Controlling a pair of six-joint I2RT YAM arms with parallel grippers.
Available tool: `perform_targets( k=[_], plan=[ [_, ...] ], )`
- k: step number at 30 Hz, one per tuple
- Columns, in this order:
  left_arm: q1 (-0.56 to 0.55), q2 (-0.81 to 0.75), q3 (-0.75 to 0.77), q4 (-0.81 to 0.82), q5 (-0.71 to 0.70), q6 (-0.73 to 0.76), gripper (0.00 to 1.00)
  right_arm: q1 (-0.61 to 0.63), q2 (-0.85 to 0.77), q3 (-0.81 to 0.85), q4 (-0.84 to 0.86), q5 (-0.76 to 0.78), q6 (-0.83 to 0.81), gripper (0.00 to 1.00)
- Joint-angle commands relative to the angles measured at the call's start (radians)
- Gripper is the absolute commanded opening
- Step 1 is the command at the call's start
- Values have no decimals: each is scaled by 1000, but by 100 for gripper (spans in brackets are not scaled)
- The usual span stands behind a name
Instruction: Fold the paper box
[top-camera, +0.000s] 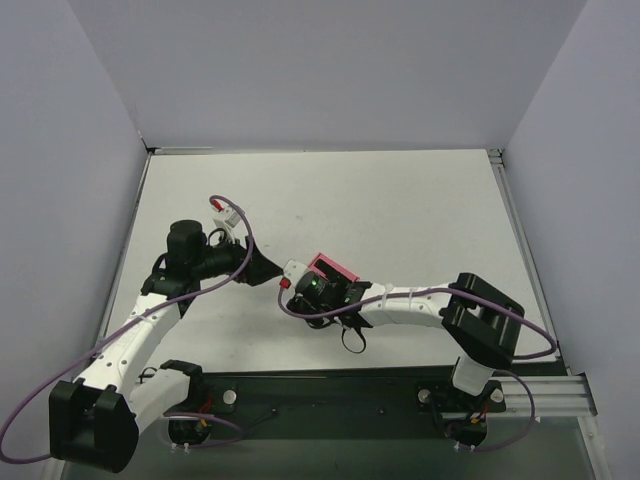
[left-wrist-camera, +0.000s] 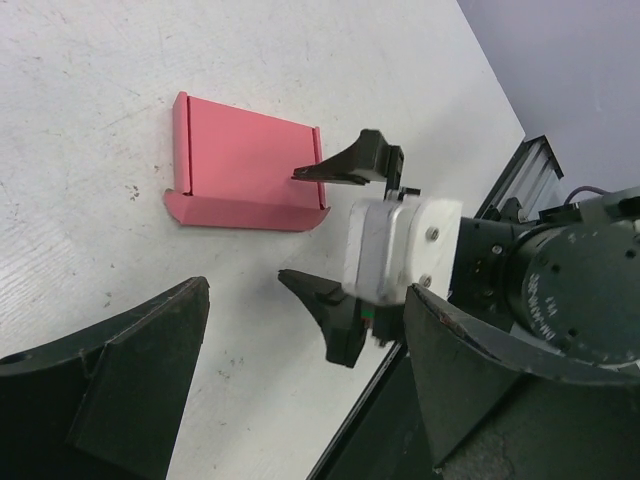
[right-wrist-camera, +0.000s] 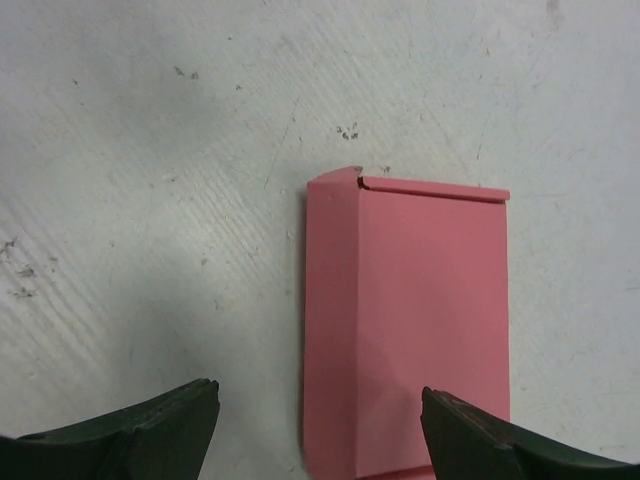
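Note:
The paper box (top-camera: 336, 267) is a pink-red flat card piece lying on the white table (top-camera: 400, 210) near the middle. In the right wrist view the paper box (right-wrist-camera: 410, 320) shows one long side flap folded up on its left and a thin folded lip at its far end. My right gripper (right-wrist-camera: 318, 395) hovers open over its near end, one finger (right-wrist-camera: 150, 430) above bare table and the other above the card. My left gripper (left-wrist-camera: 306, 290) is open and empty, just left of the box (left-wrist-camera: 250, 165), facing the right gripper (left-wrist-camera: 290, 225).
White walls enclose the table on three sides. A metal rail (top-camera: 540, 395) and a dark base plate run along the near edge by the arm bases. Purple cables (top-camera: 240, 225) loop off both arms.

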Motion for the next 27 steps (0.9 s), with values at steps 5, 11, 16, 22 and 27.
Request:
perform_targets(
  k=[5, 11, 16, 22, 27],
  plan=[
    [-3, -6, 17, 6, -13, 23, 88, 63, 129, 41, 78, 215, -139, 77],
    [-5, -8, 19, 6, -13, 23, 88, 76, 195, 67, 55, 298, -188, 68],
    [-5, -12, 16, 6, -16, 21, 88, 76, 233, 78, 38, 328, -205, 65],
    [-5, -12, 16, 6, -19, 21, 88, 76, 277, 93, 29, 323, -222, 51],
    [-6, -11, 17, 6, -24, 23, 88, 77, 250, 101, -1, 300, -215, 37]
  ],
)
